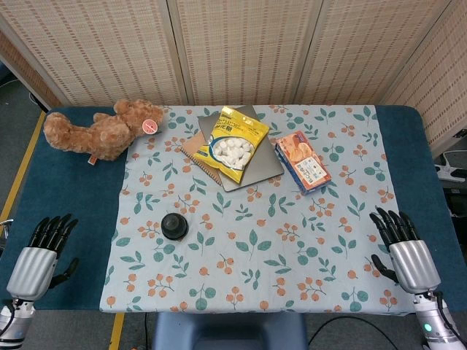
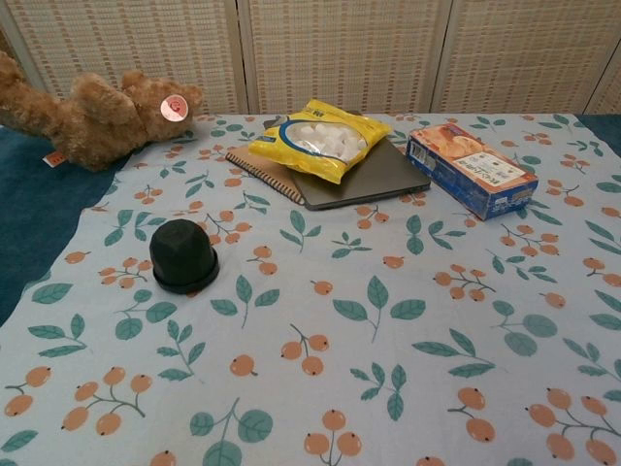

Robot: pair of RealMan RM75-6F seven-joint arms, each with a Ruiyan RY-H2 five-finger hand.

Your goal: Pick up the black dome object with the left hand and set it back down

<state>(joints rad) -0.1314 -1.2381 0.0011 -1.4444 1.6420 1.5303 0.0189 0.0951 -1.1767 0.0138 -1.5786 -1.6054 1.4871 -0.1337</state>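
The black dome object [image 1: 174,226] [image 2: 183,255] stands upright on the floral tablecloth [image 1: 255,240], left of centre, with nothing touching it. My left hand [image 1: 40,251] hovers above the blue table at the near left, well to the left of the dome, fingers apart and holding nothing. My right hand [image 1: 403,246] hovers above the near right edge of the cloth, fingers spread and empty. Neither hand shows in the chest view.
A brown teddy bear [image 1: 102,130] lies at the far left. A yellow snack bag [image 1: 233,142] sits on a grey notebook stack [image 1: 252,171] at the back centre, with a blue-and-orange box [image 1: 302,161] to its right. A screen stands behind the table.
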